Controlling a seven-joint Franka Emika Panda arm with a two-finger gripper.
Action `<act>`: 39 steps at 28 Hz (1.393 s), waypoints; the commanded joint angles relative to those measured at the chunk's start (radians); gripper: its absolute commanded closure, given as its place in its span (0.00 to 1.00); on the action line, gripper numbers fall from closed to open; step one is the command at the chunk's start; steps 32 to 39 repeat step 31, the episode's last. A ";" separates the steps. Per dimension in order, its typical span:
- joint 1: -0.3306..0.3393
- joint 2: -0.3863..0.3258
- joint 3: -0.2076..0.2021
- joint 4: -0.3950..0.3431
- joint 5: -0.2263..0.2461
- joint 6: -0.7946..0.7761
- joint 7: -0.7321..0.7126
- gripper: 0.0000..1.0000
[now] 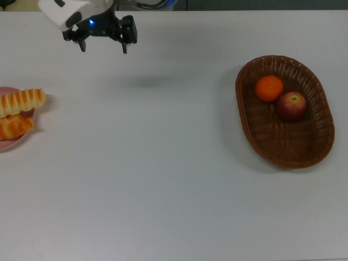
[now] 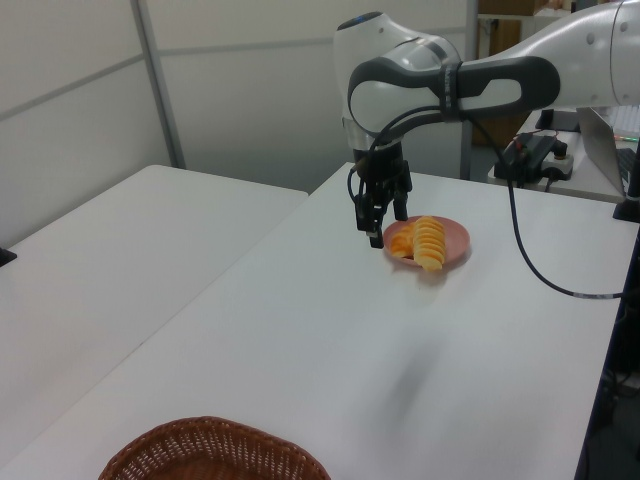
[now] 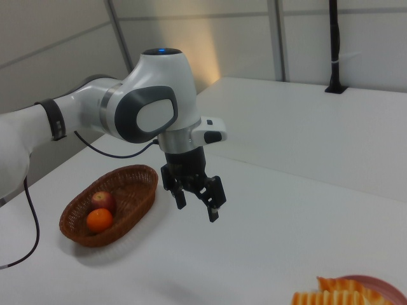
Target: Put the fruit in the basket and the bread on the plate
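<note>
Clearly the gripper [image 1: 103, 44] hangs spread wide and empty above the table [image 1: 163, 163]

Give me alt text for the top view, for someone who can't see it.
A white table seen from above: an apple and an orange lie in a wicker basket on the top view's right, and two bread pieces rest on a pink plate at its left edge. The empty, open gripper hangs near the top-left.
</note>
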 commanded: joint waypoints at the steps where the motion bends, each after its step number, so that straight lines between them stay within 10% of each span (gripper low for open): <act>1: 0.005 -0.016 -0.002 -0.016 -0.021 -0.016 -0.015 0.00; 39: 0.005 -0.016 -0.002 -0.019 -0.030 -0.045 -0.014 0.00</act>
